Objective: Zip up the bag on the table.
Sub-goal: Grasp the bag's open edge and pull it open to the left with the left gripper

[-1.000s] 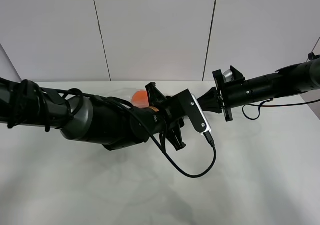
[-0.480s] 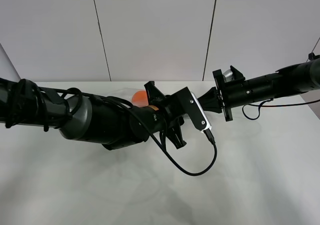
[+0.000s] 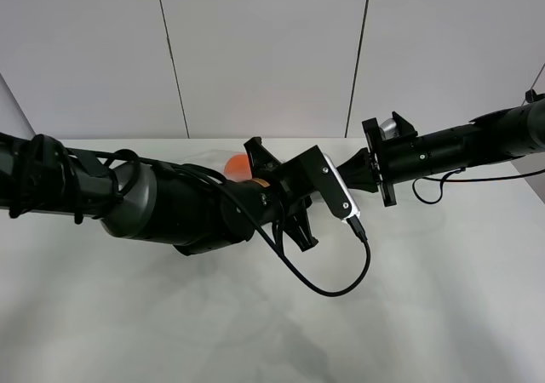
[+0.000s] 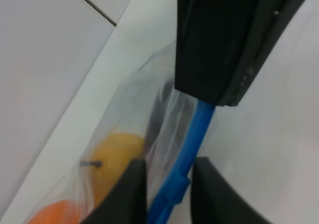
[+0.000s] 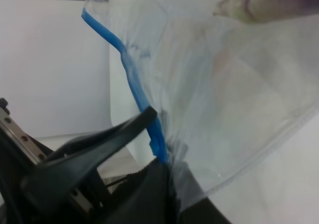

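Observation:
The clear bag (image 5: 229,84) lies on the white table (image 3: 443,298), its blue zipper strip (image 5: 130,77) running along one edge. Purple produce (image 5: 269,2) shows through it, and a yellow fruit (image 4: 117,157) and an orange one (image 4: 50,216). In the high view my left arm hides nearly all the bag; only the orange fruit (image 3: 236,163) shows. My left gripper (image 4: 168,163) is shut on the blue strip (image 4: 192,134), a finger on each side. My right gripper (image 5: 160,144) is shut on the strip's end. The two grippers (image 3: 281,197) (image 3: 362,174) are close together.
A black cable (image 3: 341,281) loops from the left wrist over the table. A grey panelled wall (image 3: 264,51) stands behind the far table edge.
My left wrist has edged slightly upward. The right arm has not moved.

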